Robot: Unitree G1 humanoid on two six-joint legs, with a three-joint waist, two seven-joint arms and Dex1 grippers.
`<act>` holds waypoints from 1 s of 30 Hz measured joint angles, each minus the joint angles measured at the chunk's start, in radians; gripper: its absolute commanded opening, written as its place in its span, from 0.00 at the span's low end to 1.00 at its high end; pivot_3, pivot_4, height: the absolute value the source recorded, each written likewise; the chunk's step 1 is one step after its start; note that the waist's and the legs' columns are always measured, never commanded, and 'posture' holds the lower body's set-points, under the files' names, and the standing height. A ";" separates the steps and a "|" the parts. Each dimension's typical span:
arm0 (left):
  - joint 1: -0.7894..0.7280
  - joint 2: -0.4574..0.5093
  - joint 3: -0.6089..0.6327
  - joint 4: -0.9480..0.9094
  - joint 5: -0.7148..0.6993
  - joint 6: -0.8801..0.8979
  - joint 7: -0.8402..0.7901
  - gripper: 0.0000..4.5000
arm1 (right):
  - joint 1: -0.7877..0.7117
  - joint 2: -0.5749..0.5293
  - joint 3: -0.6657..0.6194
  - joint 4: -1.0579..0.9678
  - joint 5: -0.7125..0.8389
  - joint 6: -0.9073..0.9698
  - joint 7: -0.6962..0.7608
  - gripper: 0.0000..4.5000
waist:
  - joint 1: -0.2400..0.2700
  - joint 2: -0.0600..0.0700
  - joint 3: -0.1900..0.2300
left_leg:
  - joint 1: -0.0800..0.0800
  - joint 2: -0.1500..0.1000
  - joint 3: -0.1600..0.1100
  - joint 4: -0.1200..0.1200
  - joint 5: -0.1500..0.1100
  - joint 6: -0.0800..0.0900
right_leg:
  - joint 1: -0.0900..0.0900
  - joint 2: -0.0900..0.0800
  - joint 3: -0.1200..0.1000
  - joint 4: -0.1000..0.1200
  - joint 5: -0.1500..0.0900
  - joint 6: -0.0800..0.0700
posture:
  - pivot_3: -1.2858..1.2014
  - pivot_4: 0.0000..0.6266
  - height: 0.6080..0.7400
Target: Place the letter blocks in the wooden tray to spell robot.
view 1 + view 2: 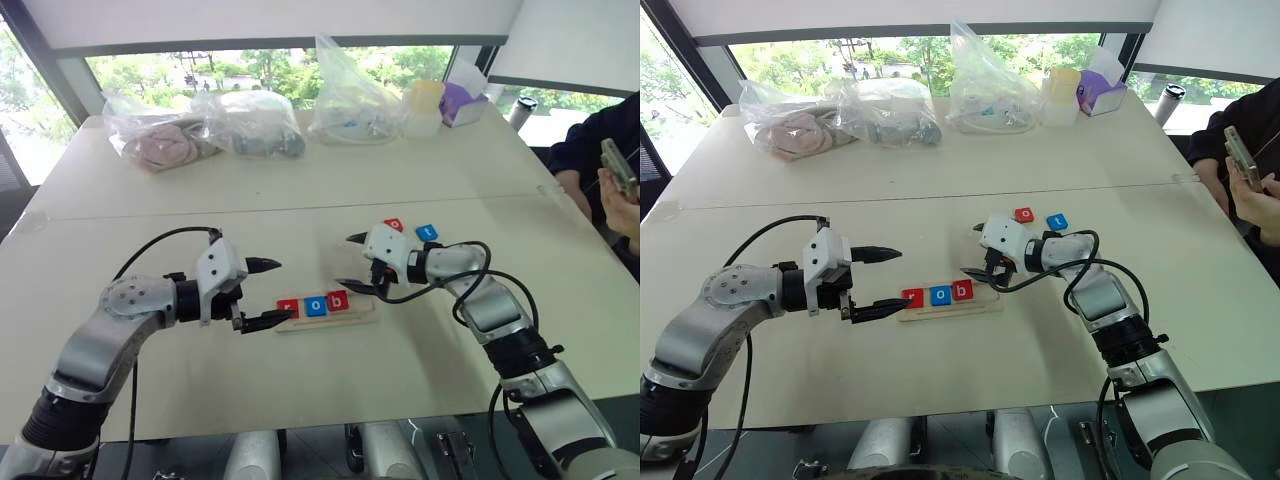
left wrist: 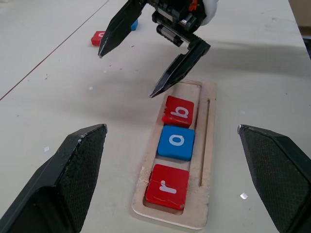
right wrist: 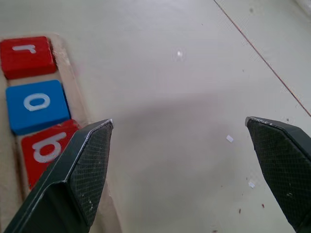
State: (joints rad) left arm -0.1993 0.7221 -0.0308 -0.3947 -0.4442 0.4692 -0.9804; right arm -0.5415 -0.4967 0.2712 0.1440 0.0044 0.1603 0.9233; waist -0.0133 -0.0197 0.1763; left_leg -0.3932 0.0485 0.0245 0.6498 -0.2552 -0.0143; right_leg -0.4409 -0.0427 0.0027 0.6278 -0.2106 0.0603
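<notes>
The left tool [image 1: 262, 294] hangs wide and empty at the left end of the wooden tray [image 1: 355, 309]. The tray lies flat in the middle of the table [image 1: 250, 200]. In it sit a red r block [image 2: 165, 186], a blue o block [image 2: 177, 142] and a red b block [image 2: 178, 111], side by side; the b block looks a bit tipped. The right end of the tray has no blocks yet.

The right tool [image 1: 352, 262] hangs wide and empty just over the b block. Behind it, on the bare table, lie a red o block [image 1: 394, 225] and a blue t block [image 1: 427, 232], near each other.

The blocks look small, flat, hard and light. They are thin, so I think it is best to pinch each one by two opposite edges.

The table is pale, smooth and wide. Plastic bags [image 1: 255, 122] sit at the far edge by a window. A person [image 1: 600, 160] sits at the right side.
</notes>
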 measured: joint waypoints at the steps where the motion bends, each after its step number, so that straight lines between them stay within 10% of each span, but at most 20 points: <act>1: 0.000 -0.001 0.000 0.000 0.000 0.000 0.000 1.00 | 0.000 0.000 0.001 0.005 -0.002 -0.004 0.002 0.99 | 0.000 0.000 0.000 | 0.000 0.000 0.000 0.000 0.000 0.000 | 0.000 0.000 0.000 0.000 0.000 0.000 | 0.52 0.24 1.00; 19: 0.000 -0.004 -0.002 0.000 0.000 0.000 0.004 1.00 | 0.022 0.003 0.020 -0.032 0.002 -0.011 0.065 0.99 | -0.001 0.000 0.000 | 0.000 0.000 0.000 0.000 0.000 0.000 | 0.000 0.000 0.000 0.000 0.000 0.001 | 0.52 0.24 1.00; 30: -0.001 -0.011 -0.002 -0.001 0.000 0.000 0.020 1.00 | -0.150 0.092 -0.205 0.094 0.008 0.271 -0.319 0.99 | 0.000 0.000 0.000 | 0.000 0.000 0.000 -0.001 0.000 0.000 | 0.000 0.000 0.001 0.000 0.000 0.000 | 0.52 0.24 1.00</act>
State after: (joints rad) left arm -0.2001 0.7108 -0.0329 -0.3953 -0.4439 0.4694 -0.9604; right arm -0.6915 -0.4050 0.0666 0.2382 0.0126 0.4314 0.6044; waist -0.0137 -0.0198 0.1764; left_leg -0.3932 0.0485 0.0249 0.6486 -0.2552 -0.0143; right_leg -0.4413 -0.0426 0.0038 0.6277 -0.2107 0.0602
